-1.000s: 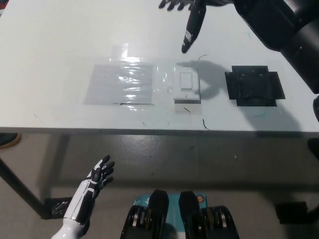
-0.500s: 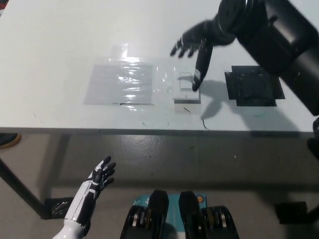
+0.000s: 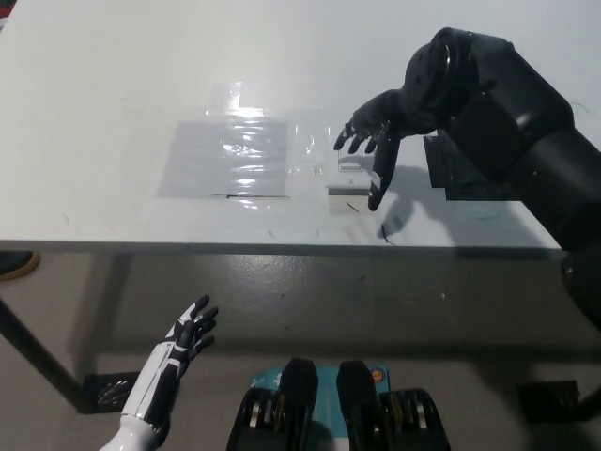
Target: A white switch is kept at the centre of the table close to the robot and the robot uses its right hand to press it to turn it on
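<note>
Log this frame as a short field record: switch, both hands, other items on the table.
switch: white switch near the table's front edge, partly covered by the right hand
right hand: black right hand over the switch, fingers spread; contact cannot be confirmed
left hand: white left hand open, below the table edge at lower left, idle
other items: clear plastic sheet left of the switch; black square plate to its right, partly hidden by the arm
surface: white table

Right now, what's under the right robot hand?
The white switch, taped flat to the table. The right robot hand hangs over it, covering its upper and right parts; contact can't be seen. The left robot hand rests open below the table edge.
</note>
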